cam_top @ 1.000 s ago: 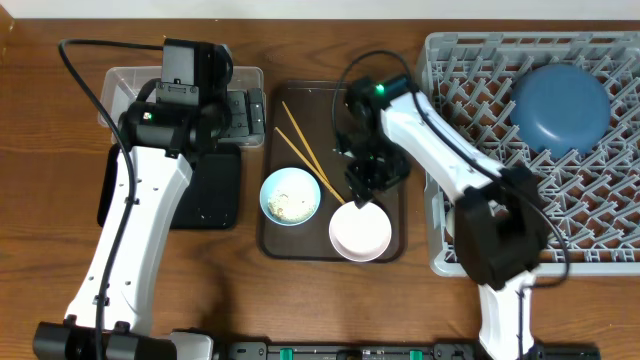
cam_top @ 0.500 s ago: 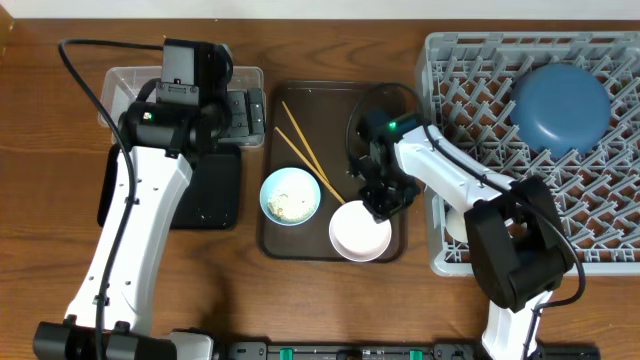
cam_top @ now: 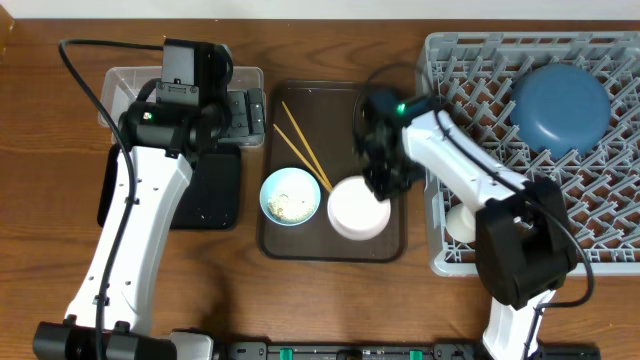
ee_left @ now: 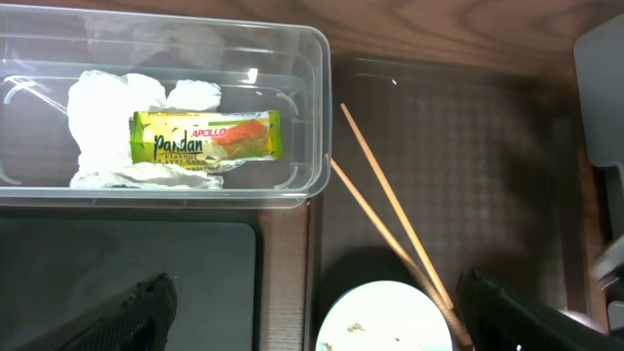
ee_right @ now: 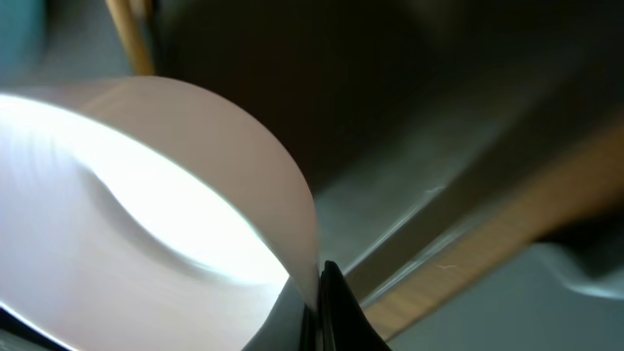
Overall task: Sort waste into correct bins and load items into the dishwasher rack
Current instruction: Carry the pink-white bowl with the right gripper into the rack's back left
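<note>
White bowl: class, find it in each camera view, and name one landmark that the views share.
Overhead: round white bowl, lower centre, over the dark brown tray.
Left wrist: just a sliver at lower right, mostly hidden by the finger.
Right wrist: fills the left side.
Shared landmark: the two thin wooden chopsticks.

The snack wrapper (ee_left: 207,139) in the clear tub (ee_left: 314,107) reads "APOLLO" and "Pandan"

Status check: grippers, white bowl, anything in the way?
Right gripper shut on white bowl rim. Left gripper open by tub. Chopsticks and light blue bowl close beside it.
</note>
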Robot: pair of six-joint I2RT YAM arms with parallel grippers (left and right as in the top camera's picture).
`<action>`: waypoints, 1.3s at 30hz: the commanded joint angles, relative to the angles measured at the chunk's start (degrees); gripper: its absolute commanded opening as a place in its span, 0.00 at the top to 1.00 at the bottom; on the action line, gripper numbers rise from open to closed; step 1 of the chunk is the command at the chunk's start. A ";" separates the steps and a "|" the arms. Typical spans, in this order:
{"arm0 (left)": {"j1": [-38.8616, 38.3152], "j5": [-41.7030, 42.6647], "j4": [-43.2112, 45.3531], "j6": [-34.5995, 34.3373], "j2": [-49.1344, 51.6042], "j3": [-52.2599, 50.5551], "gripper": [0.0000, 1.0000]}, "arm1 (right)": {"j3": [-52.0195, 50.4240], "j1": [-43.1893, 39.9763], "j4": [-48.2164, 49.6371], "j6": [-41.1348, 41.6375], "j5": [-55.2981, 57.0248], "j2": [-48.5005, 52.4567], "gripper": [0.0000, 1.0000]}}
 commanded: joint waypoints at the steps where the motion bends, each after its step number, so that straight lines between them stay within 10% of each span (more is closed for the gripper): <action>1: 0.24 -0.90 -0.17 0.11 0.26 1.09 0.05 | 8.96 -3.21 -0.96 5.55 6.73 -3.39 0.99; 18: 0.24 -0.90 -0.17 0.11 0.24 1.09 0.05 | 21.29 -10.34 10.62 21.62 63.32 -4.22 0.99; 27: 0.24 -0.90 -0.17 0.11 0.26 1.09 0.05 | 21.29 -10.23 23.30 0.11 74.60 4.83 0.99; 39: 0.24 -0.90 -0.17 0.11 0.26 1.09 0.05 | 21.29 -9.35 25.29 -4.26 85.33 16.35 0.99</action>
